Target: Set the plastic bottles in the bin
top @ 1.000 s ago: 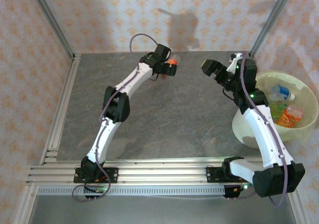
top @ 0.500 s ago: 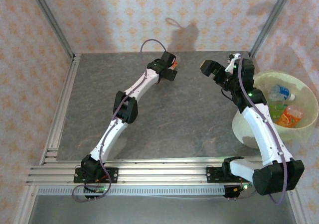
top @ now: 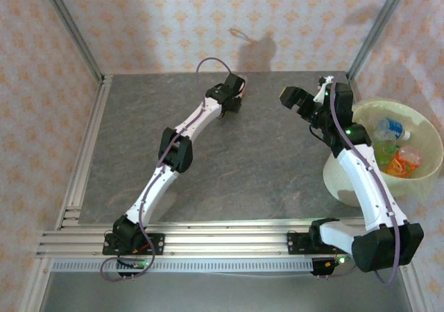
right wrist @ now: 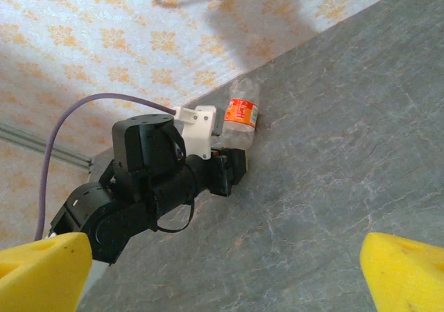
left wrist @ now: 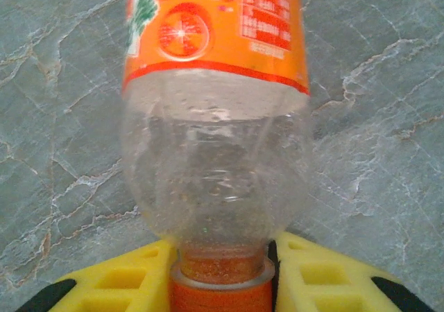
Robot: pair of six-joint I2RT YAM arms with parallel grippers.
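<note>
The left gripper (left wrist: 222, 274) pinches the neck of the orange-labelled bottle (left wrist: 215, 152) at the table's (top: 243, 180) 12 o'clock, probably for carrying to the bin (top: 345, 187) at 3 o'clock, while the right gripper (right wrist: 223, 270) hangs spread wide.

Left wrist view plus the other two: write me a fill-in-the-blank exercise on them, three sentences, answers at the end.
1. The left gripper is shut on a bottle with an ___ label.
2. The right gripper is ___ and holds nothing.
3. The bin, with bottles inside it, stands beside the ___ arm.
Missing words: orange; open; right.
</note>
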